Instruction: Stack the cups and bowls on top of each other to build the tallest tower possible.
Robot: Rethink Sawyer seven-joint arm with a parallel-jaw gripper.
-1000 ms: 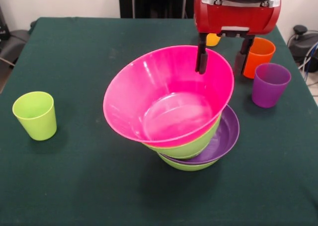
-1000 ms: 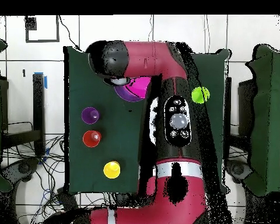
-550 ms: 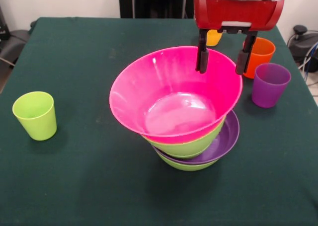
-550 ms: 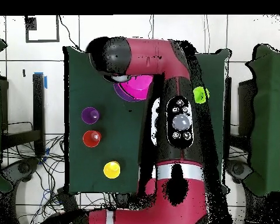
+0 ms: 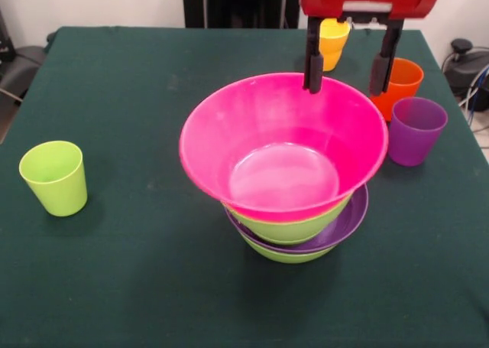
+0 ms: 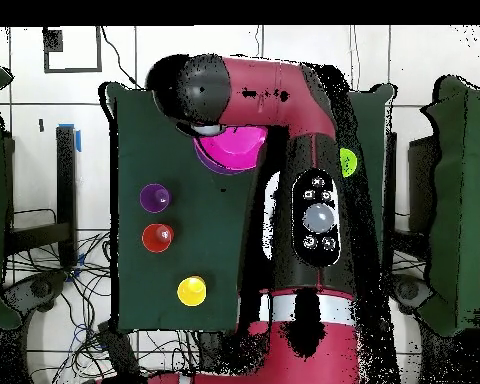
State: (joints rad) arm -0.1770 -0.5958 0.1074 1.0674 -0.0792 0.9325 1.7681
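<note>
Your gripper point(image 5: 345, 74) hung above the far rim of the pink bowl point(image 5: 284, 145), its two dark fingers point(image 5: 312, 57) spread wide apart and closed on nothing; the left-hand one in the front view ended right at the bowl's rim, though you could not tell from these views whether it touched. The pink bowl sat uppermost on the tower point(image 5: 294, 210), resting in a lime green bowl point(image 5: 294, 227), which sat in the wide purple bowl point(image 5: 348, 218), with another lime green bowl point(image 5: 284, 254) at the bottom on the green table point(image 5: 153, 287). The pink bowl looked roughly level (its rim overhung the stack, though not on every side).

The lime green cup point(image 5: 54, 177) stood upright, well apart from the tower, near the table's left edge in the front view. The purple cup point(image 5: 414, 131) stood just beside the pink bowl's rim, the orange cup point(image 5: 397, 84) behind it, and the yellow-orange cup point(image 5: 333, 42) farther back, partly hidden by the fingers. From overhead, your red arm point(image 6: 304, 200) covered much of the stack, with only part of the pink bowl point(image 6: 234, 148) showing.
</note>
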